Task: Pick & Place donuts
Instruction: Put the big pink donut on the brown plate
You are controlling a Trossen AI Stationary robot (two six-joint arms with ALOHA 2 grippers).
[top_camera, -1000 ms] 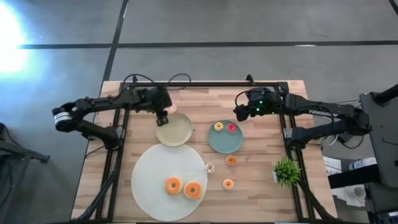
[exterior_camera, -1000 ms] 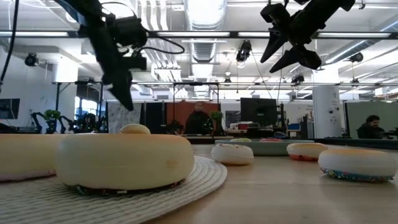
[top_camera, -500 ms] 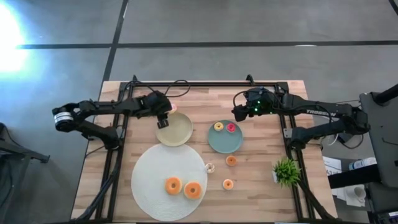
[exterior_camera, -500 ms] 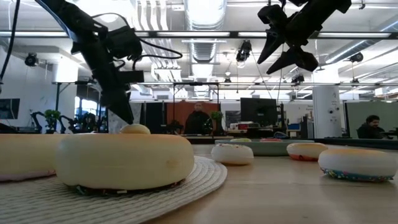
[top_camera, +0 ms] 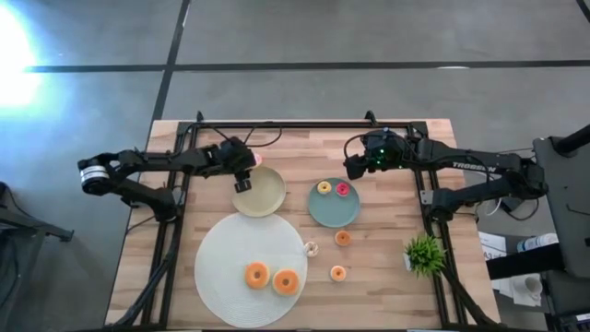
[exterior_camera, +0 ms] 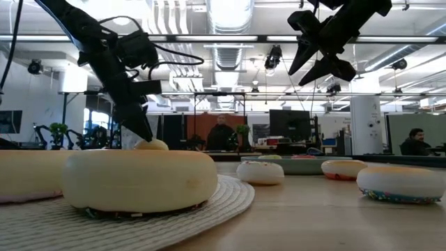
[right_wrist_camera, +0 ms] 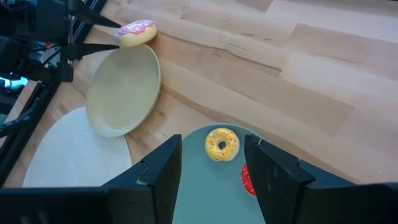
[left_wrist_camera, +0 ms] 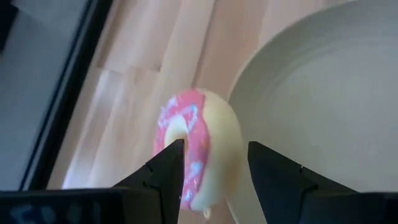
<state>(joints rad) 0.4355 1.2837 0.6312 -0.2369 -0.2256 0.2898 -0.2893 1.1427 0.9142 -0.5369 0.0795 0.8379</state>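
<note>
The pink-frosted donut (left_wrist_camera: 199, 149) lies on the wood against the far rim of the cream plate (top_camera: 260, 192). It also shows in the right wrist view (right_wrist_camera: 137, 32) and as a cream dome in the low view (exterior_camera: 152, 144). My left gripper (left_wrist_camera: 214, 152) is open and slants down at it from the table's left (top_camera: 243, 171). One finger stands in front of the donut's hole and the other beside its outer side. My right gripper (right_wrist_camera: 211, 146) is open and hovers high over the far rim of the teal plate (top_camera: 353, 166). My left gripper stands open about the pink donut, one fingertip (left_wrist_camera: 173, 163) in front of the hole, the other (left_wrist_camera: 270, 171) outside the tan side. I cannot tell whether either finger touches it. The donut rests on the table and against the plate's rim (left_wrist_camera: 249, 93).
Two larger orange donuts (top_camera: 256, 274) (top_camera: 286, 281) lie on the white round mat (top_camera: 221, 258). The teal plate (top_camera: 332, 210) holds a yellow-orange tiny donut (top_camera: 324, 187) and a red one (top_camera: 342, 189). More tiny ones lie near it on the wood (top_camera: 342, 238). A small plant (top_camera: 424, 254) stands at the right edge.
My left gripper has come down, slanting, toward the pink donut beside the cream plate. Its fingertips are now level with the donut's top. The donut has stayed where it was.
</note>
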